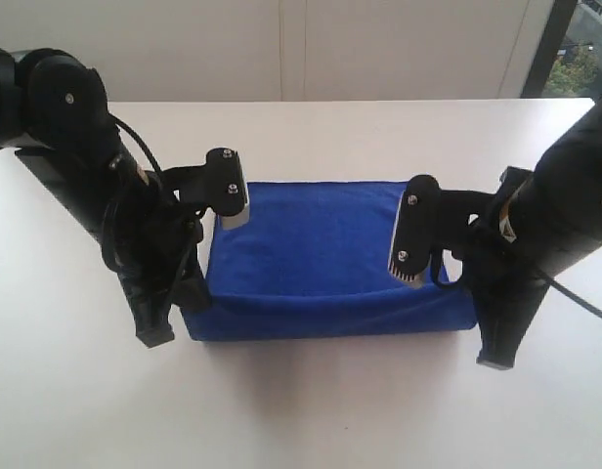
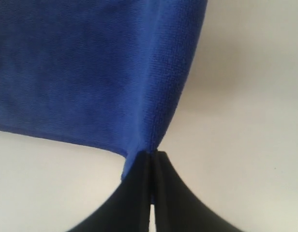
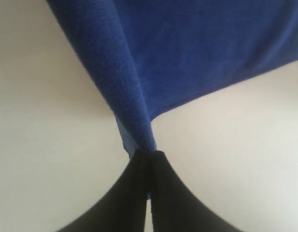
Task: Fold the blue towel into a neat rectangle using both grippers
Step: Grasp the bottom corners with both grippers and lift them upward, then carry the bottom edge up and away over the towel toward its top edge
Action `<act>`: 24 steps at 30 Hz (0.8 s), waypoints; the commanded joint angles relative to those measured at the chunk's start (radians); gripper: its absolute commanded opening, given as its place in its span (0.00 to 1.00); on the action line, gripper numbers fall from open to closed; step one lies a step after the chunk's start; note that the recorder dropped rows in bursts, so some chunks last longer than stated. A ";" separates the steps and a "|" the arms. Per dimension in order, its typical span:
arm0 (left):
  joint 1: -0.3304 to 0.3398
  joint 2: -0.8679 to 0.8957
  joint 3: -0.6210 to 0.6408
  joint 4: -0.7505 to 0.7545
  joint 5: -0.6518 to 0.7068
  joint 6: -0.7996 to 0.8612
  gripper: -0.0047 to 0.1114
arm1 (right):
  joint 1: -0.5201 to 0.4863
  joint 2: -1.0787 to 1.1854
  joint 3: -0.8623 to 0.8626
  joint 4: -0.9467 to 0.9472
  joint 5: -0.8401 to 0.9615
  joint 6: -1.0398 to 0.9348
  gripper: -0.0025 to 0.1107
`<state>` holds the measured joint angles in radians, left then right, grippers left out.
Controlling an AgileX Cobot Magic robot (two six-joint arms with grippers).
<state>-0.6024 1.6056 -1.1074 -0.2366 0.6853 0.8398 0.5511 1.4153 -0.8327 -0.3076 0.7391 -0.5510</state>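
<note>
We see the white table (image 1: pixel 311 420) carrying the blue towel (image 1: pixel 321 244) around its middle. The far part lies flat and the side toward the table's near edge is held up. The left gripper (image 2: pixel 153 157) is clamped on one raised corner, and the right gripper (image 3: pixel 149 155) pinches the other.

Soft even daylight, faint shadows on the table (image 1: pixel 311 415), hazy wrist close-ups
</note>
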 commanded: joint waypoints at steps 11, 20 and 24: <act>0.001 -0.013 -0.092 0.025 0.161 -0.095 0.04 | -0.023 -0.032 -0.061 -0.033 0.103 0.062 0.02; -0.086 -0.091 -0.090 0.067 0.247 -0.196 0.04 | 0.076 -0.195 0.023 -0.009 0.189 0.084 0.02; -0.089 -0.140 -0.090 0.067 0.323 -0.238 0.04 | 0.092 -0.227 0.055 0.016 0.218 0.084 0.02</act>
<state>-0.6875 1.4868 -1.1960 -0.1693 0.9449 0.6224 0.6303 1.2066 -0.7933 -0.3075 0.9394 -0.4733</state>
